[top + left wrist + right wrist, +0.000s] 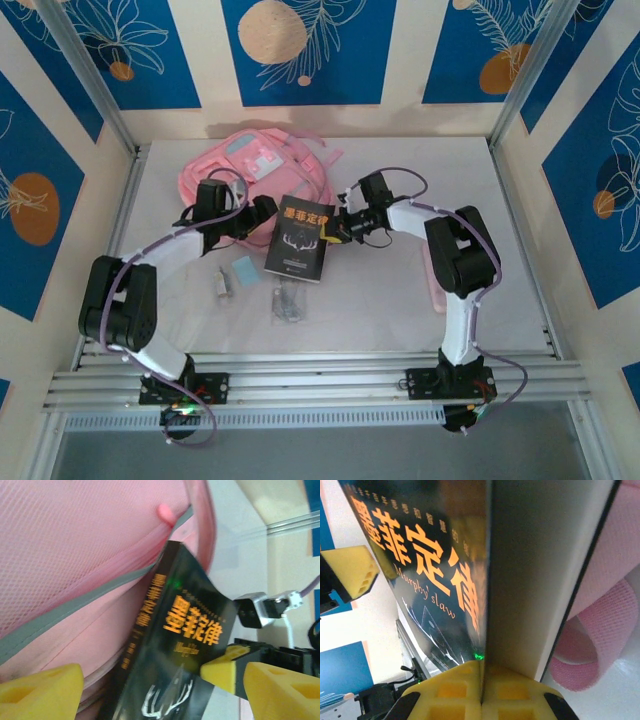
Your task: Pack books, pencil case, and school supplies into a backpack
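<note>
1. Between the yellow foam pads of my right gripper (481,689) sits one edge of the book (420,570). The pads press flat on it, pinching only its glossy black cover with gold Chinese lettering, not the pale page block.
2. Across the book from that gripper, my left gripper (160,687) stands wide. Its blocky foam fingers (42,690) sit either side of the tilted book without closing on it.
3. Just beyond my left gripper bulges the backpack (75,545), soft pink mesh crossed by a grey-blue trim band. The book's upper corner meets it at that trim.
4. Behind both grippers, toward my bases, the matte white table (380,300) holds three small things. They are a flat light-blue square (243,268), a tiny white oblong piece (222,286) and a clear crinkled packet (288,300) of dark items.
</note>
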